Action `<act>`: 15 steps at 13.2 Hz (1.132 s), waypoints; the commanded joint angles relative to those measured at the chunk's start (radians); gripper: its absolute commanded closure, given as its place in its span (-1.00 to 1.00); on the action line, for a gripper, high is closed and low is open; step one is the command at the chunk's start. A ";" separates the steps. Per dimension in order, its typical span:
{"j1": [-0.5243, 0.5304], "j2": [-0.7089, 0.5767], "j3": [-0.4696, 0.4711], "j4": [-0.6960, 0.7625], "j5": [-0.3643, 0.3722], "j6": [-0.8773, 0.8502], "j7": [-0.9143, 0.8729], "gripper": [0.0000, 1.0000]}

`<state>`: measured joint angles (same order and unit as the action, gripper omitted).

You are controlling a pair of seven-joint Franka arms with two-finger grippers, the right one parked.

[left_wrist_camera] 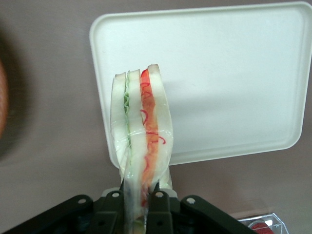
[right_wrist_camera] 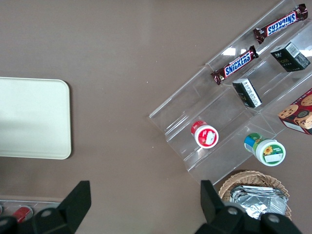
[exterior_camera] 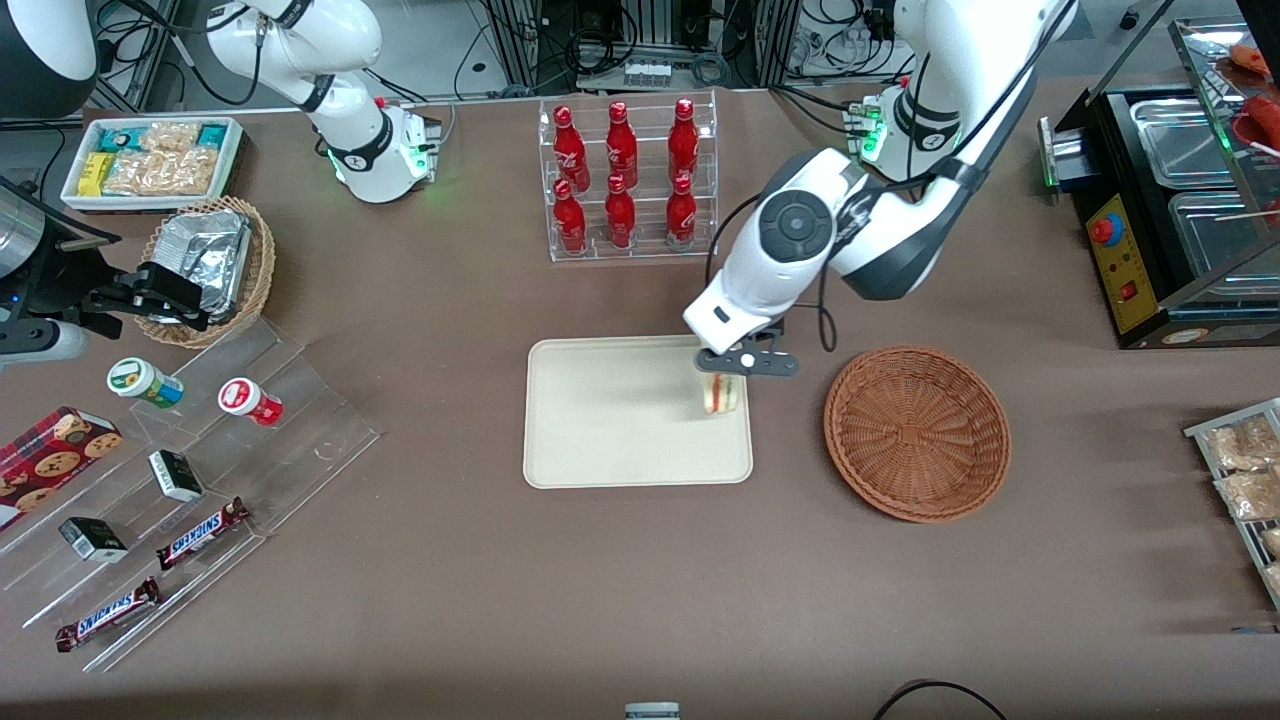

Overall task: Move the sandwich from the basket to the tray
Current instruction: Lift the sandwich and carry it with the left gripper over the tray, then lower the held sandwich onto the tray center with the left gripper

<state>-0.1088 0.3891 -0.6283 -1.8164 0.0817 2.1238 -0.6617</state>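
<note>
Sandwich (left_wrist_camera: 141,131) pinched edge-up in the gripper's (left_wrist_camera: 139,197) fingers over the tray (left_wrist_camera: 234,73); filling layers show best from the wrist.

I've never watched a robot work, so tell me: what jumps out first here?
The gripper dangles a sandwich over the cream tray, near the edge that faces the empty wicker basket. Farther from the front camera, red bottles fill a clear rack.

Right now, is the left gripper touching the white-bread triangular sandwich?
Touching. Left wrist view: the gripper has both fingers pressed on the sandwich.
</note>
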 commanded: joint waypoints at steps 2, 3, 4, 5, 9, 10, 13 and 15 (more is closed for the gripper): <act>-0.023 0.072 -0.008 0.039 0.120 0.037 -0.116 1.00; -0.025 0.091 -0.016 0.039 0.166 0.047 -0.152 1.00; -0.025 0.121 -0.031 0.045 0.215 0.063 -0.185 1.00; -0.025 0.148 -0.039 0.061 0.254 0.067 -0.229 1.00; -0.025 0.215 -0.074 0.085 0.339 0.090 -0.314 1.00; -0.025 0.223 -0.074 0.085 0.342 0.100 -0.317 1.00; -0.026 0.280 -0.074 0.085 0.377 0.165 -0.317 1.00; -0.069 0.284 -0.065 0.086 0.380 0.168 -0.317 1.00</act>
<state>-0.1406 0.6488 -0.6920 -1.7612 0.4314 2.2888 -0.9526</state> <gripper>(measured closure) 0.850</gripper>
